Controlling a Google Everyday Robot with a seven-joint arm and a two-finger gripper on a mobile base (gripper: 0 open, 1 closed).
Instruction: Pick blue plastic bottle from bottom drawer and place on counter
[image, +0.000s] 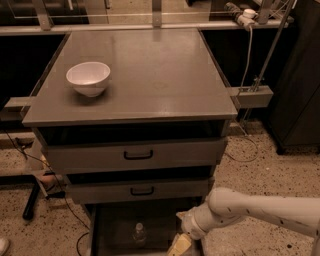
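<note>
— Gripper (180, 245) first: where does it sit?

— Low at the near edge of the view, by the right side of the bottom drawer (112, 232). It ends the white arm (260, 210) that reaches in from the right. Its yellowish tip is cut off by the lower border.

— Is it open or closed?

— It is open.

— And the blue plastic bottle (139, 234)?

— It stands upright on the dark floor of the drawer, about midway across, with its pale cap on top. The gripper is just to its right, and a gap lies between the two.

— How does the drawer lie?

— It is pulled out toward the near side, at the foot of the cabinet. Above it sit the lower drawer front (170, 191) and the upper drawer front (180, 154), both grey, each with a black handle.

— What is on the counter (150, 75)?

— A white bowl (88, 77) rests upright on its left part, toward the near edge. It is well apart from the bottle, which is far below it.
</note>
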